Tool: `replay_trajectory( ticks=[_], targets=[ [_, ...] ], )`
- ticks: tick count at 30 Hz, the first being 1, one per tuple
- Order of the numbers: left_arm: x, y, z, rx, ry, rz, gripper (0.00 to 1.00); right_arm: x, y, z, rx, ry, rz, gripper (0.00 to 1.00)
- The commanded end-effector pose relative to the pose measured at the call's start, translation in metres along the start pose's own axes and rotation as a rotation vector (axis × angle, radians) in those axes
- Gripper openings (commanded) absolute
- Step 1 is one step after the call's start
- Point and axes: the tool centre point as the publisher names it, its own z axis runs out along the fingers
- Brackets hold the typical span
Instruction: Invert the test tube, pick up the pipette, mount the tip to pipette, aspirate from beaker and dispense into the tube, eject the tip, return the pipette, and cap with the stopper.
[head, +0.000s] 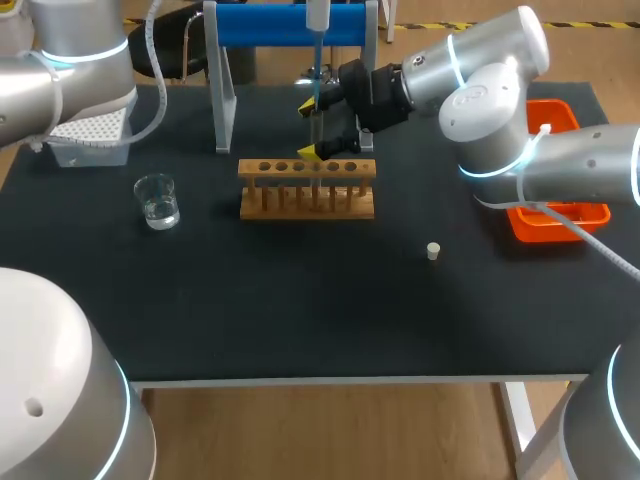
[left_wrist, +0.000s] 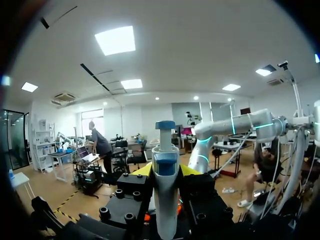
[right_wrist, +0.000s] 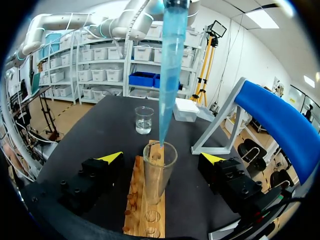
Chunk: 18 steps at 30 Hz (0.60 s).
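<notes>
Pipette is clenched in left hand; its tip is held at test tube rim (right hand released, gaps either side).

We are seeing a white-and-blue pipette, its pale blue tip, a clear tube, a tan rack, a cream stopper and a black surface.

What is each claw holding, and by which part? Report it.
Left claw grips the pipette by its body. Right claw holds nothing; it stands open around the test tube.
</notes>
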Motion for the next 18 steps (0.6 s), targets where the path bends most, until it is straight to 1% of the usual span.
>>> replay_trajectory(
  ticks=[1,18],
  targets=[
    [-0.0025,0.0018,-0.0009,0.003,0.007,-0.003,0.0,-0.0007,0.0001,-0.0006,0.002,0.003,0.0,1.0],
    [-0.006,0.0104,-0.0031,0.012,0.006,-0.025,0.0,-0.0007,0.0001,-0.0006,0.002,0.003,0.0,1.0]
  ],
)
